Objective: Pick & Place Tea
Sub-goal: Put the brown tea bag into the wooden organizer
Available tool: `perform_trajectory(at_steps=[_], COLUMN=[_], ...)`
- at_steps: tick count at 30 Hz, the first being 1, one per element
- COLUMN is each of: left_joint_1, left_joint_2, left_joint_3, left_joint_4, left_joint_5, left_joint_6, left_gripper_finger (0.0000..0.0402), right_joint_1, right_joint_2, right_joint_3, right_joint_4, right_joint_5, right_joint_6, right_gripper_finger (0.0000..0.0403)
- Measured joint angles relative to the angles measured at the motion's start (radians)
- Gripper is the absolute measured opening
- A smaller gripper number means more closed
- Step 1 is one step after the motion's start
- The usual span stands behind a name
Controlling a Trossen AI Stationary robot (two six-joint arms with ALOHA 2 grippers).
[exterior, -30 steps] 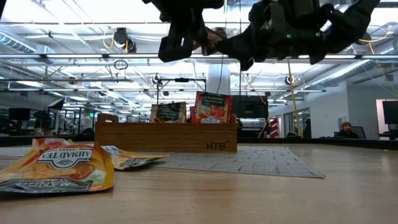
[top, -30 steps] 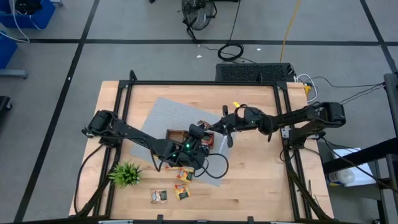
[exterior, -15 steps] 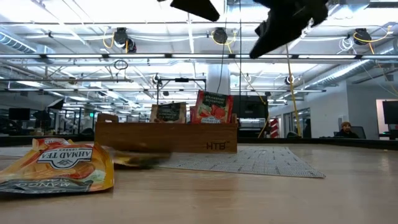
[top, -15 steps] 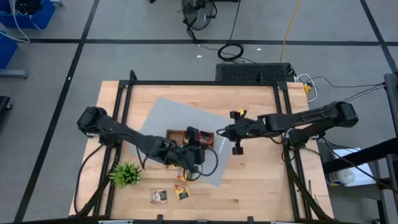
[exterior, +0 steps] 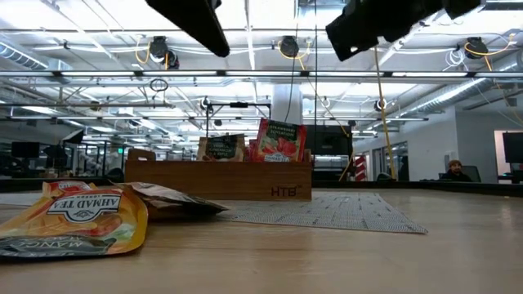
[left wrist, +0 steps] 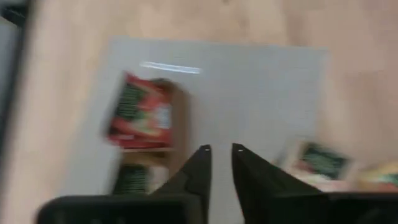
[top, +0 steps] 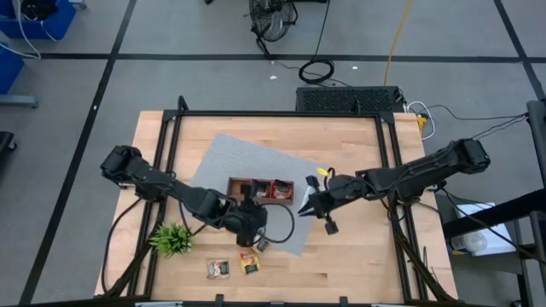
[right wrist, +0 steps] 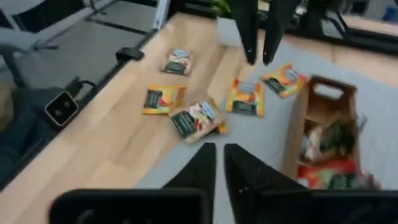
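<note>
Nearest on the table lie the loose tea sachets: an orange-yellow sachet [exterior: 73, 216] on the bare wood by the near edge, with more sachets [right wrist: 198, 118] scattered just behind it, some on the wood and some on the near edge of the grey mat [top: 230, 158]. They lie flat, one partly on top of another, but I judge each one can be taken singly from above. A small green plant [top: 171, 239] stands to their left, away from the work. The left gripper [left wrist: 221, 155] hangs over the near edge of the mat, above these sachets, its fingers only a narrow gap apart and holding nothing; it seems placed there to come down on the next sachet. Farther back, the wooden tray [exterior: 221, 181] stands on the mat, and a red sachet [exterior: 280, 140] and a dark sachet [exterior: 221, 148] already stand upright in it. The right gripper [right wrist: 219, 152] is beside the tray's right end, also narrowly parted and empty.
</note>
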Motion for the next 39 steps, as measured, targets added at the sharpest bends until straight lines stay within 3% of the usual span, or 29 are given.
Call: perform_trajectory(at_steps=[4, 9, 15, 20, 28, 39], left_joint_1=[-0.051, -0.118, -0.160, -0.182, -0.168, -0.150], left_joint_2=[0.034, 0.144, 0.264, 0.309, 0.309, 0.329], left_joint_3=[0.000, 0.000, 0.000, 0.000, 0.018, 0.094], left_joint_4=[0.006, -0.009, 0.021, 0.034, 0.037, 0.071], left_joint_5=[0.127, 0.128, 0.163, 0.150, 0.009, 0.005], left_joint_6=[-0.011, 0.014, -0.028, 0.054, 0.218, 0.276], left_gripper_finger=[0.0151, 0.0246, 0.0315, 0.0323, 0.0296, 0.0285], right_joint_1=[0.009, 0.015, 0.014, 0.014, 0.014, 0.014], right_joint_2=[0.050, 0.118, 0.159, 0.161, 0.161, 0.161], right_joint_3=[-0.024, -0.032, -0.032, -0.032, -0.032, -0.032], right_joint_4=[0.042, 0.113, 0.129, 0.142, 0.121, 0.102], right_joint_5=[0.001, 0.000, 0.001, 0.000, 0.000, 0.000], right_joint_6=[-0.004, 0.050, 0.060, 0.092, 0.180, 0.191], right_gripper_finger=[0.0124, 0.0219, 0.0268, 0.0270, 0.0267, 0.0267])
